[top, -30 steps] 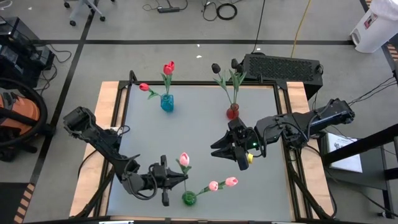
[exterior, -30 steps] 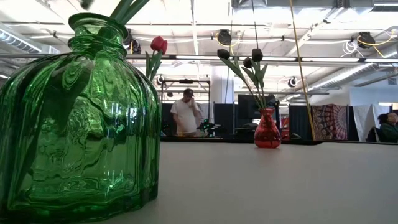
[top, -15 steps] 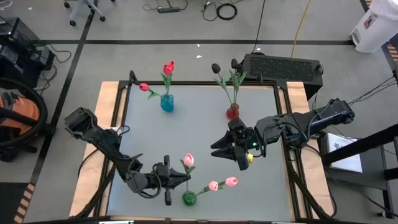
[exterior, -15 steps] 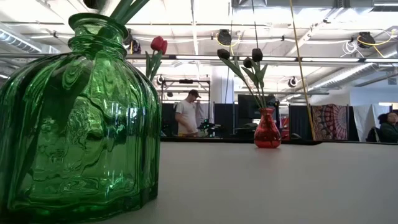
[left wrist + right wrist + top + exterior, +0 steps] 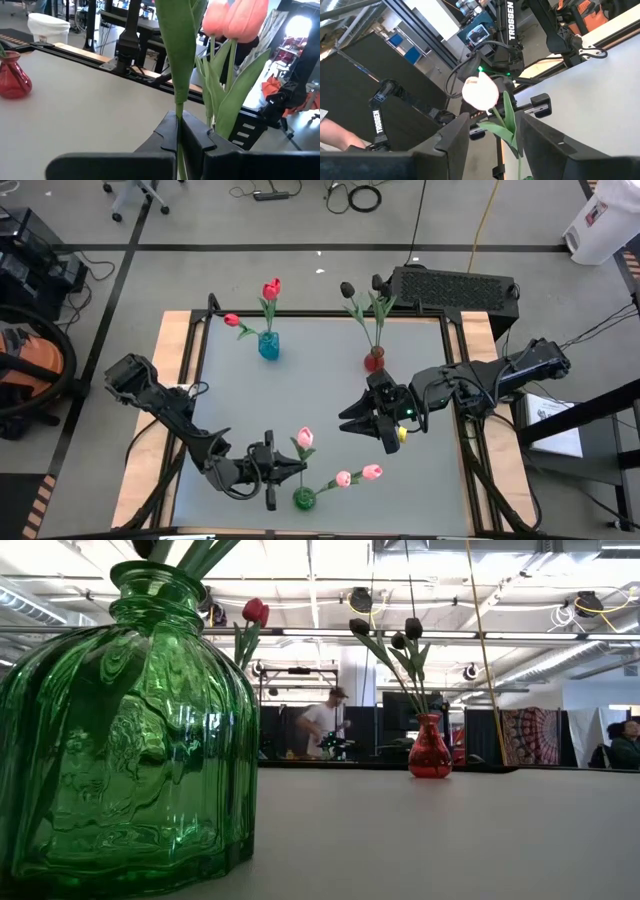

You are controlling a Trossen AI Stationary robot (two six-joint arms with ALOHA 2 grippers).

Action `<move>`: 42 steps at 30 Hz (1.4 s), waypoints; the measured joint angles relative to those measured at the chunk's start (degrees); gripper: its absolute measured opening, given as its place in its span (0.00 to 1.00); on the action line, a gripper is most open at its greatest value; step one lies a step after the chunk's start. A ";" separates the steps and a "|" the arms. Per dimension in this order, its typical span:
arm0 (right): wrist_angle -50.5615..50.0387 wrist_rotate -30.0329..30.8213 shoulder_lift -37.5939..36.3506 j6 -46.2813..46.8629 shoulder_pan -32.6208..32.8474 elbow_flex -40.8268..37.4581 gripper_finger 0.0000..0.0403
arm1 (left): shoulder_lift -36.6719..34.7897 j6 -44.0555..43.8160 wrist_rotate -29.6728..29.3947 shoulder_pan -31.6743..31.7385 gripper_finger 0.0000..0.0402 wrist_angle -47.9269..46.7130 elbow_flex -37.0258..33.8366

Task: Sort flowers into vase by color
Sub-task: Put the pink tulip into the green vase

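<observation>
Left gripper carrying a pink tulip to the green vase — third pink stem going in.

The left gripper (image 5: 290,468), lower centre of the high view, is clenched on the thin stem of a pink tulip (image 5: 305,438), held just beside the green vase (image 5: 304,499) at the bottom edge, where two pink tulips (image 5: 357,475) already lean out to the right; in the left wrist view the stem (image 5: 178,120) runs upright between the pinching fingers (image 5: 167,134). The right gripper (image 5: 362,420), right of centre, waits with jaws apart, holding nothing. The blue vase (image 5: 268,346), upper left, has red tulips (image 5: 271,288); the red vase (image 5: 374,360), upper centre, has dark ones (image 5: 348,289). To seat it well, I judge: keep the stem vertical, bring its foot directly over the narrow neck, lower slowly — release only once the stem is well inside; avoid knocking the leaning blooms.
</observation>
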 joint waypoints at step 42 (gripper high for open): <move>0.00 -0.01 0.00 0.00 0.00 -0.01 0.41 | 2.78 -1.51 2.71 1.32 0.03 2.66 0.00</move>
